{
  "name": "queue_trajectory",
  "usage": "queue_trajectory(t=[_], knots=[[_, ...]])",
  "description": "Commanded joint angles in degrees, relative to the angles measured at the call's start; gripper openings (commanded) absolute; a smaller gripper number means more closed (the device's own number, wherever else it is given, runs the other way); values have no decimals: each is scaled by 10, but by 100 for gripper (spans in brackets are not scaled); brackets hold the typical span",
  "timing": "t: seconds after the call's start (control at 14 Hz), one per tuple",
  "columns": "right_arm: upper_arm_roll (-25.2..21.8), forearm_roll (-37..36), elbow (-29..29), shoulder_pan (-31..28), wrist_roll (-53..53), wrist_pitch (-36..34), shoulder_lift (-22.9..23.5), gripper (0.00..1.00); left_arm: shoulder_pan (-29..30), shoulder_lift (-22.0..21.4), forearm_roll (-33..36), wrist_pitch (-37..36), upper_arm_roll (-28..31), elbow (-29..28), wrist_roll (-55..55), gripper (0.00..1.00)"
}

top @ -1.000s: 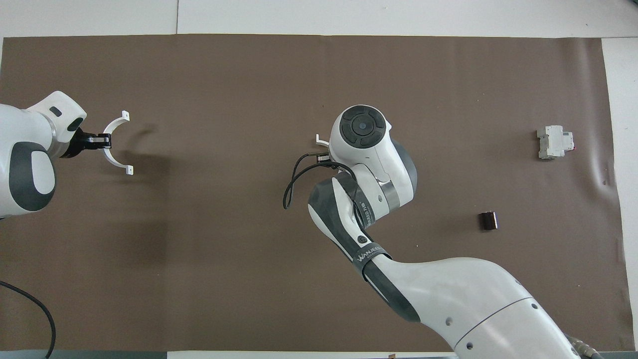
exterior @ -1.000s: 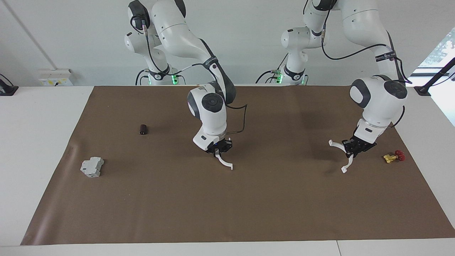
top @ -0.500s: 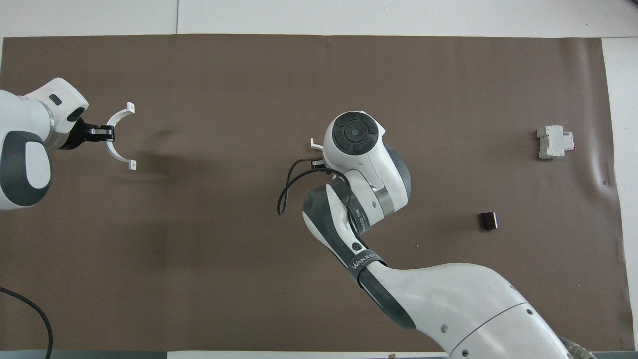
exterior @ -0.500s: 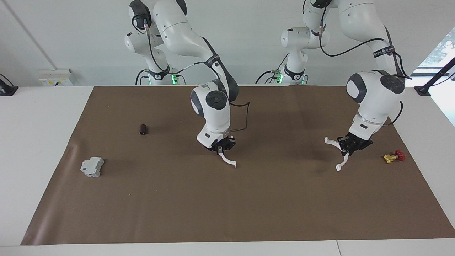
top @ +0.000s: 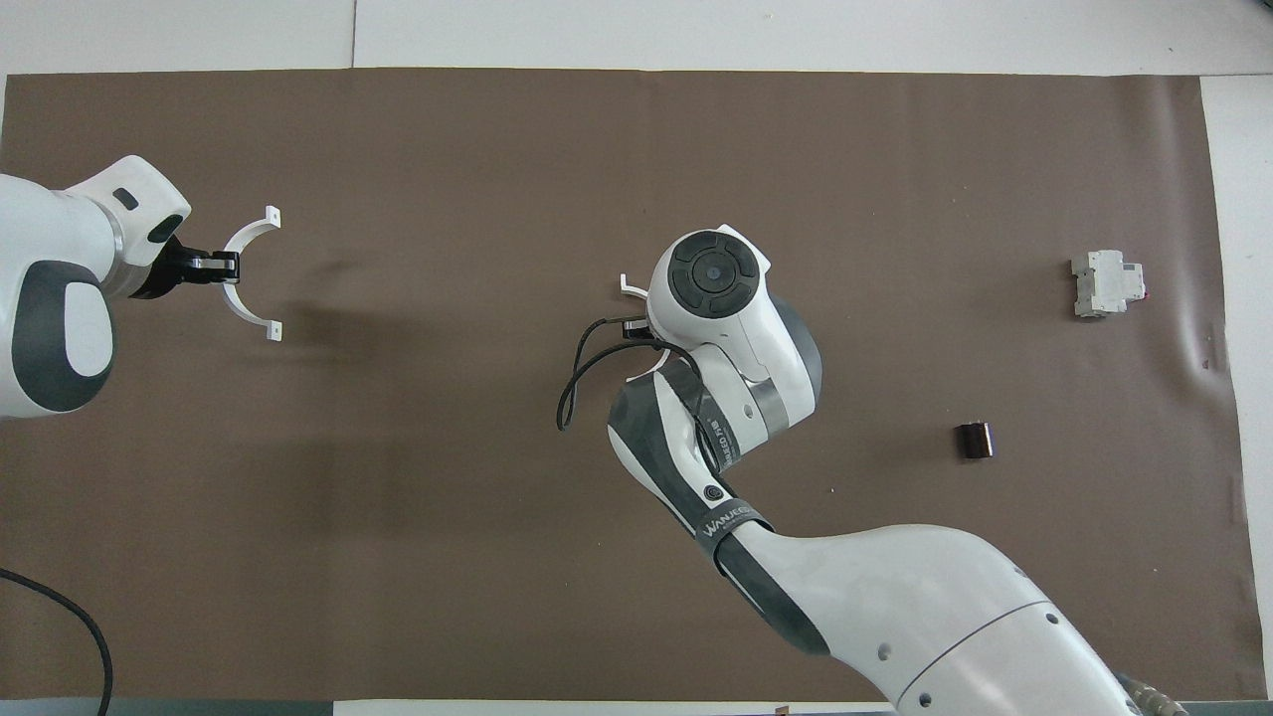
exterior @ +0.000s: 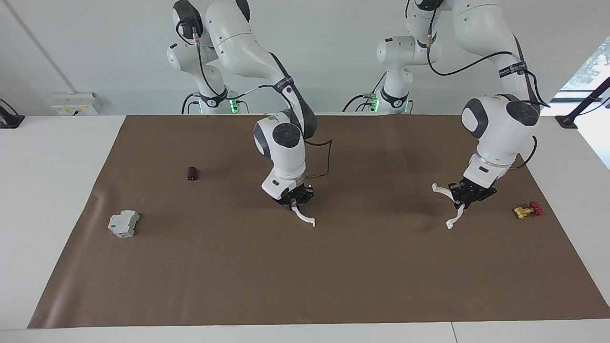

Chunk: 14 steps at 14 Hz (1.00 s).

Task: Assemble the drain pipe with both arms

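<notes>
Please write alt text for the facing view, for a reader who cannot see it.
Two white robot arms each hold one white half-ring above a brown mat, apart. A grey box, a dark cylinder and a red-and-yellow valve lie on it.

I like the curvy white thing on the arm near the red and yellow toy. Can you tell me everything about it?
It is a thin white half-ring, smooth like plastic, with a small flat tab at each end. The left gripper is shut on the middle of its curve, holding it in the air over the brown mat, touching nothing else. Its open side points toward the middle of the table, where the other arm is. The two tabs are at about the same height.
</notes>
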Motion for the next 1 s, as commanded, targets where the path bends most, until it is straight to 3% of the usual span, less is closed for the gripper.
queue_trajectory(t=[0.0, 0.07, 0.21, 0.43, 0.57, 0.93], knots=[[3, 4, -17, -3, 6, 5, -18, 51, -13, -6, 1, -8, 5, 1, -12, 0], [3, 4, -12, -3, 7, 2, -18, 73, -15, -6, 1, -9, 5, 1, -12, 0], [3, 5, 21, -6, 20, -27, -16, 88, -21, -6, 0, -8, 5, 1, -13, 0], [1, 5, 109, -29, 31, -128, -18, 90, -57, -7, 1, -9, 5, -1, -59, 0], [0, 3, 110, -74, 25, -165, -62, 100, -100, -7, 2, -9, 5, 0, -107, 0], [-3, -3, 113, -178, -60, -294, -155, 100, -227, 18, 68, -12, 5, 19, -297, 0]])
